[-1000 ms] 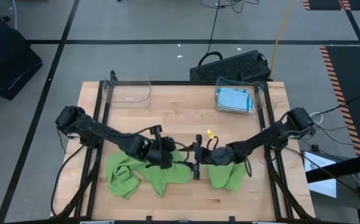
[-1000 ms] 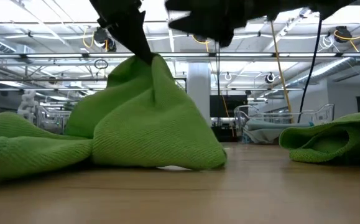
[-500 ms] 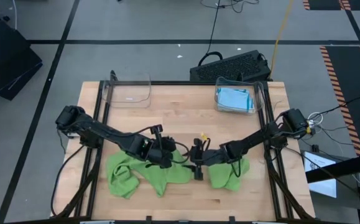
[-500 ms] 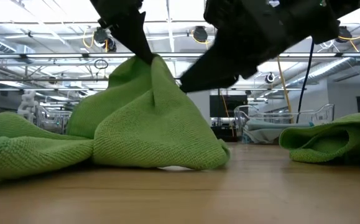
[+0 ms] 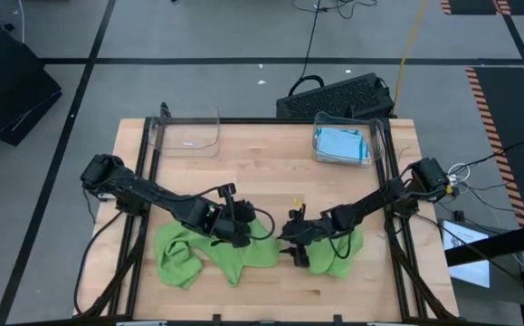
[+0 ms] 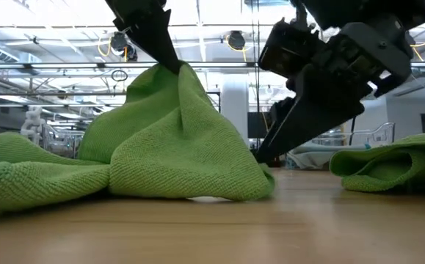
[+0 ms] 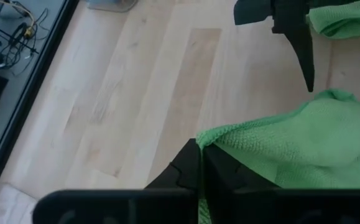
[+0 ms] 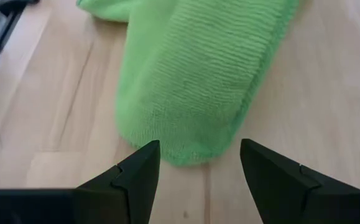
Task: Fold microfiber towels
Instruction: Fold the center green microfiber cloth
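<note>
Lime green, finely ribbed microfiber makes up the large crumpled towel (image 5: 212,252) lying on the pale wooden worktop (image 5: 262,172). One corner is pinched up into a tent-shaped peak by the left tool (image 6: 174,66), whose fingers are closed on the cloth. The right tool (image 8: 199,163), fingers spread apart and empty, has dropped from above the towel a second ago to its rounded edge, tips near the wood. A second green towel (image 5: 338,256) lies bunched under the right arm, partly hidden. Folded light blue towels (image 5: 341,145) sit in a clear bin (image 5: 377,140) at the far right; another clear bin (image 5: 186,133) stands far left.
</note>
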